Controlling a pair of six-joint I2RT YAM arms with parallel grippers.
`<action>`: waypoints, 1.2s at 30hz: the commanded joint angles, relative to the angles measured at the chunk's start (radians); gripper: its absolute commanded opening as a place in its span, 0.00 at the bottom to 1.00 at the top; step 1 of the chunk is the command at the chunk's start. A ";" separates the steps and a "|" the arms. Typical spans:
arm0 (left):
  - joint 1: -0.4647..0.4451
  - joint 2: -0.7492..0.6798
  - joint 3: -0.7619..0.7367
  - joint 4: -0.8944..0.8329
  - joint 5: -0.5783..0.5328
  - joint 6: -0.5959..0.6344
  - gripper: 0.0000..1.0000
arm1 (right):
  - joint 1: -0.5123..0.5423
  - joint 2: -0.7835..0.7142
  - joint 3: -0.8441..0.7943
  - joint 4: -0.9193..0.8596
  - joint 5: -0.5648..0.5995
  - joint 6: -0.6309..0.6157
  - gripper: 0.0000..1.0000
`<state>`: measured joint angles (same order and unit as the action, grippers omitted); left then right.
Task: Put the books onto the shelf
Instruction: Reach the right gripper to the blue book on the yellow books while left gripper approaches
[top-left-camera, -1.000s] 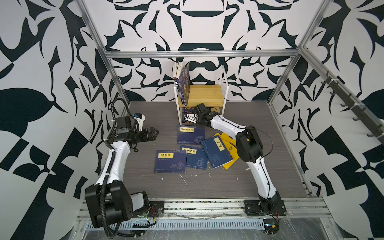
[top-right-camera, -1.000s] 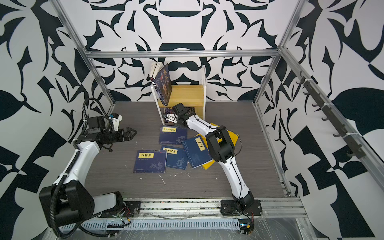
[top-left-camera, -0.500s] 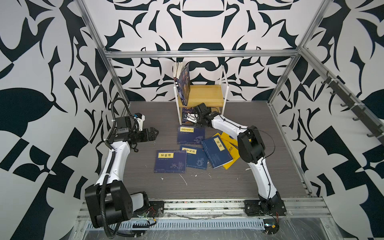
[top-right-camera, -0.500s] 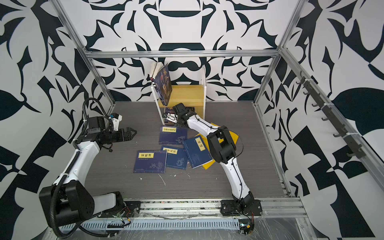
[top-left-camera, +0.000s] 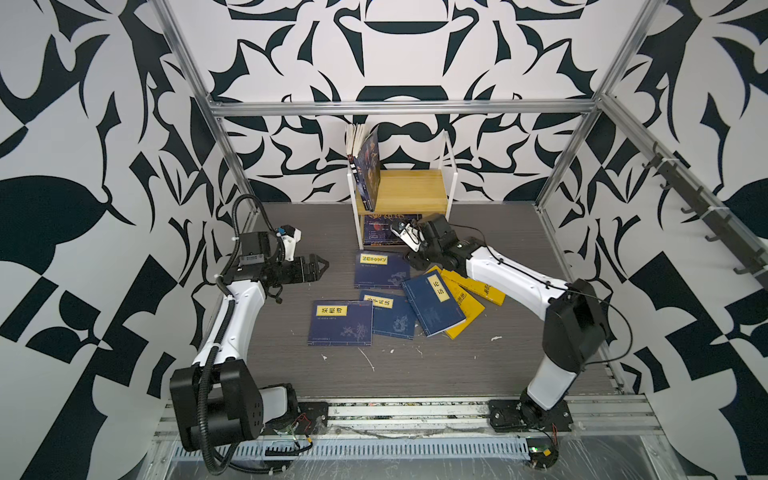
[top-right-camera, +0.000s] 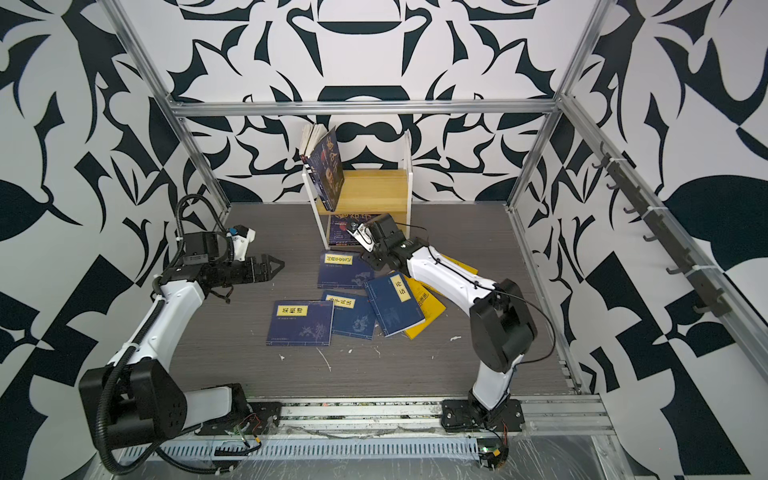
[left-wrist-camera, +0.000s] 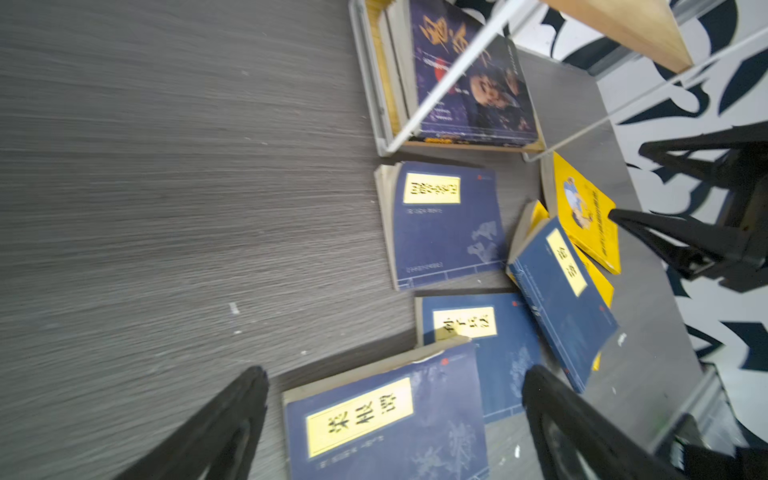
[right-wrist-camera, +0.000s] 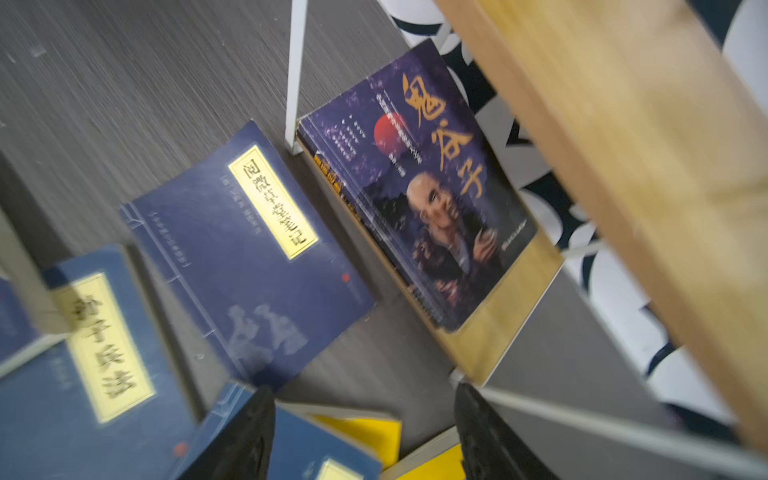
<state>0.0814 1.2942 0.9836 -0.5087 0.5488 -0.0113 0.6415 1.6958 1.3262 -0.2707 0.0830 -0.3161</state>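
The shelf (top-left-camera: 409, 192) stands at the back wall. A dark blue portrait book (right-wrist-camera: 436, 199) lies flat on its lower tier, and a few books (top-left-camera: 368, 166) lean upright on the upper board's left side. Several navy books with yellow labels (top-left-camera: 340, 322) (top-left-camera: 380, 270) and yellow books (top-left-camera: 467, 307) lie on the floor in front. My right gripper (top-left-camera: 415, 257) is open and empty, just off the shelf's front right corner above the floor books. My left gripper (top-left-camera: 320, 266) hovers open and empty, left of the books, with a navy book (left-wrist-camera: 386, 419) below it.
A grey wood-grain floor (top-left-camera: 291, 365) is ringed by patterned walls and an aluminium frame (top-left-camera: 399, 109). Small white scraps (top-left-camera: 368, 359) lie in front of the books. The shelf's thin white frame post (right-wrist-camera: 296, 70) stands close to my right gripper.
My right gripper has opened and drawn back from the shelf's lower tier, and its elbow has swung right. The portrait book stays on the lower tier. The left arm has barely moved.
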 joint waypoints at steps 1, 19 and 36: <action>-0.060 0.040 0.036 -0.022 0.031 -0.021 0.99 | 0.012 -0.097 -0.126 0.096 0.031 0.280 0.73; -0.543 0.365 0.296 -0.004 -0.121 -0.085 1.00 | 0.008 -0.376 -0.406 -0.182 0.131 0.945 0.61; -0.541 0.577 0.161 0.489 0.147 -0.699 0.93 | -0.045 -0.330 -0.617 -0.068 0.040 1.114 0.46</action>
<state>-0.4633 1.8420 1.1511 -0.1295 0.6403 -0.5854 0.6014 1.3518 0.7200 -0.3798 0.1478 0.7555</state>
